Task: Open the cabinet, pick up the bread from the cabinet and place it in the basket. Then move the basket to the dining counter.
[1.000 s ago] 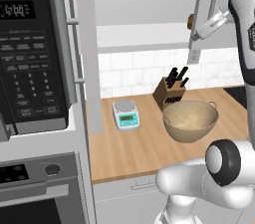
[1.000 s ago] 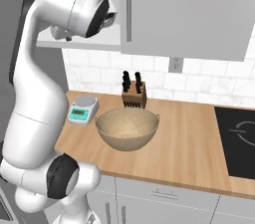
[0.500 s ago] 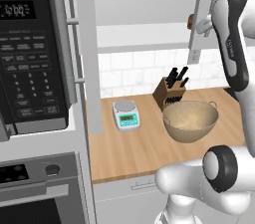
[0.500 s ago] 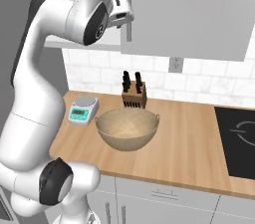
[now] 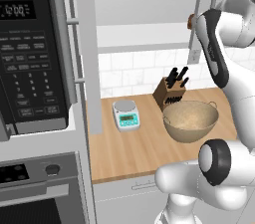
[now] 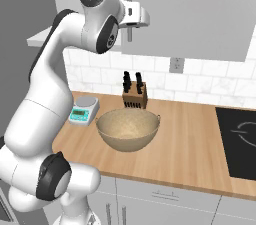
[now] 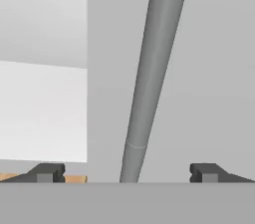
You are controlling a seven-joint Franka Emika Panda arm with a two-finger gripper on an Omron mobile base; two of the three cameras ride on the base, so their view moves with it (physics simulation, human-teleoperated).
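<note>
White tile backs a wood counter [image 6: 190, 144] where the basket [image 6: 128, 129] sits beside a knife block [image 6: 135, 96] and a small scale [image 6: 82, 110]. Above it hangs the cabinet [image 6: 200, 9], its left door swung open in the left base view, white shelf [image 5: 144, 36] bare to see. A small brown lump, perhaps the bread [image 5: 191, 21], peeks out beside the arm. The gripper [image 7: 127, 172] is spread wide, with the right door's bar handle [image 7: 152, 76] between its fingertips, untouched.

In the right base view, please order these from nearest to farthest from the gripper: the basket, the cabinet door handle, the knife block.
1. Cabinet door handle: right at the gripper.
2. Knife block: below it, against the wall.
3. Basket: lower, on the counter.
</note>
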